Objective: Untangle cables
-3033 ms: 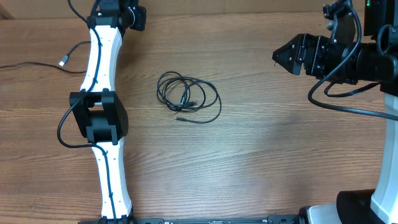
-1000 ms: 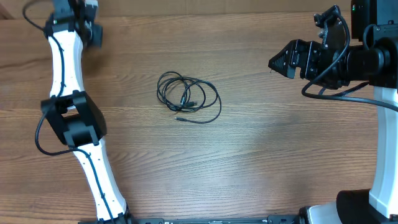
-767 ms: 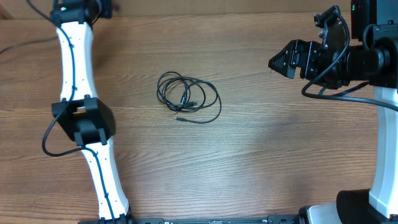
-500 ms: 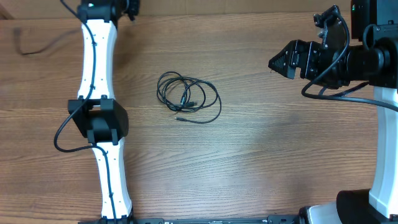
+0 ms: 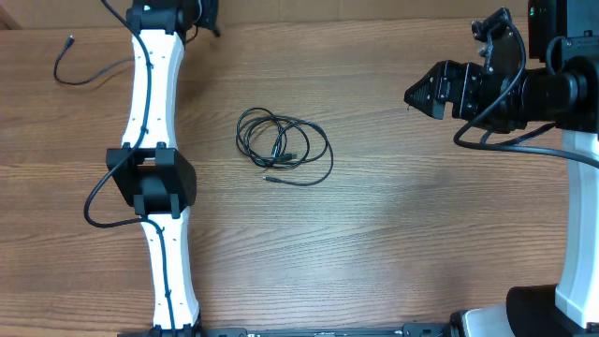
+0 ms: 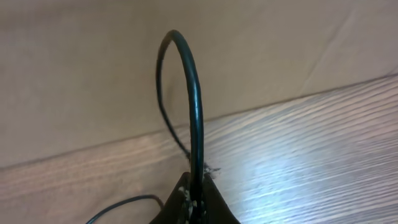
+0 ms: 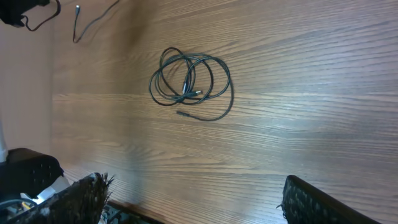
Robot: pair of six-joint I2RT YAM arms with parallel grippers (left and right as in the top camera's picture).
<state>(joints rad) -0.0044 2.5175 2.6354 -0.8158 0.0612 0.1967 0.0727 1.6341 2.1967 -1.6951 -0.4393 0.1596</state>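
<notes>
- The left claw (image 6: 194, 198) is pressed tight on a thin black cable (image 6: 197, 112) at the far back edge of the table (image 5: 393, 234). The cable arches out of the claw in a stiff loop. Its plug (image 5: 70, 40) seems to trail off toward the back left corner. A quick swing of that arm could whip the tail about or drag it off the edge.
- Only the very tips seem to hold the cable, so a sharp tug might pull it free.
- The coiled cable (image 5: 284, 148) lies mid-table with its loops overlapping, well apart from both claws. Laying the held cable across it would make a fresh tangle.
- The right claw (image 7: 199, 198) hangs off to the right with its fingers spread wide, holding nothing. If it came down into the thick of the coil, it could catch several strands and cinch them tighter. The loose end (image 5: 270, 177) poking out on the near side looks the safer place to grab.
</notes>
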